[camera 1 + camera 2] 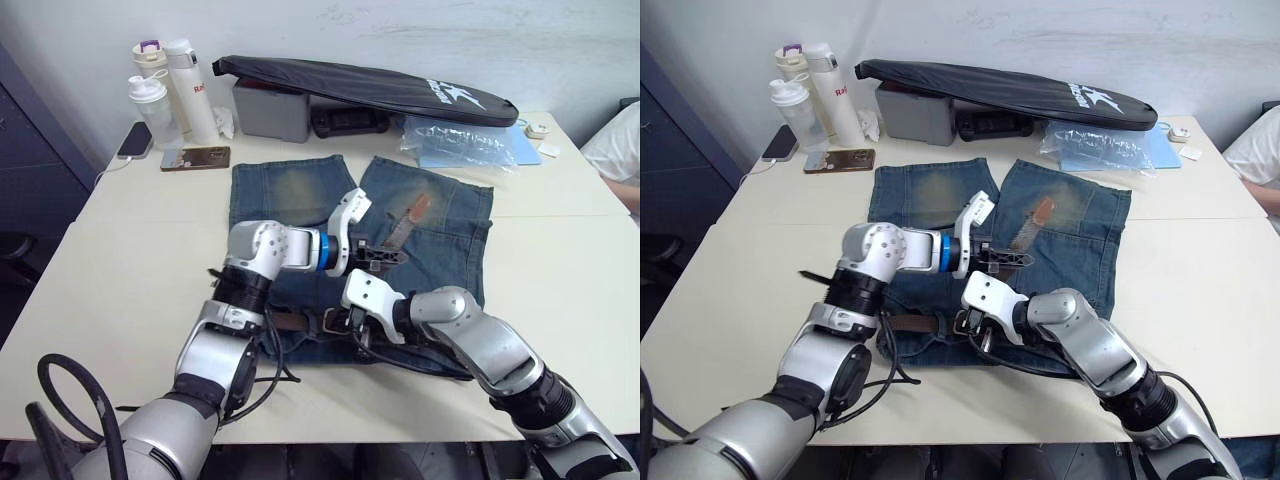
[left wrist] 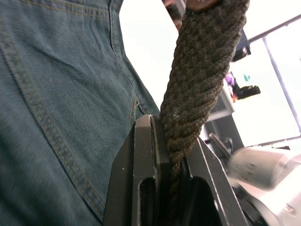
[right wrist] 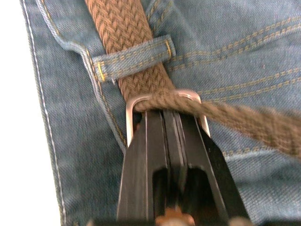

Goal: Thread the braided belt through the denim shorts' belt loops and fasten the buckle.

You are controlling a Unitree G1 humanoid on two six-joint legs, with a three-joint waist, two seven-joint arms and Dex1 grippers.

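Nearest the front edge of the desk (image 1: pixel 120 270), the denim shorts (image 1: pixel 285 195) lie flat with the waistband toward the robot and the legs pointing to the far edge. The braided belt (image 3: pixel 124 33) runs along that waistband. The right tool (image 3: pixel 165 115) sits at the waistband, its black fingers clenched on the buckle (image 3: pixel 162 100). The right wrist view shows what the head views do not: the belt passes under one of the belt loops (image 3: pixel 134 61) just beyond the buckle, and a second run of strap leaves the metal frame sideways across the denim.

A little farther in, over the shorts' right leg, the left tool (image 1: pixel 378 257) grips the belt's free end between its fingers, and the strap rises at a tilt to its tan tip (image 1: pixel 418 207). The left wrist view shows the weave pinched tight between the two pads.

Along the far edge stand three bottles (image 1: pixel 155 105) near the left corner, with two phones (image 1: pixel 195 157) beside them. A long black bag (image 1: pixel 370 90) rests on a grey box (image 1: pixel 270 110), and a clear plastic bag (image 1: pixel 460 140) lies to its right; I cannot tell what any of them holds.
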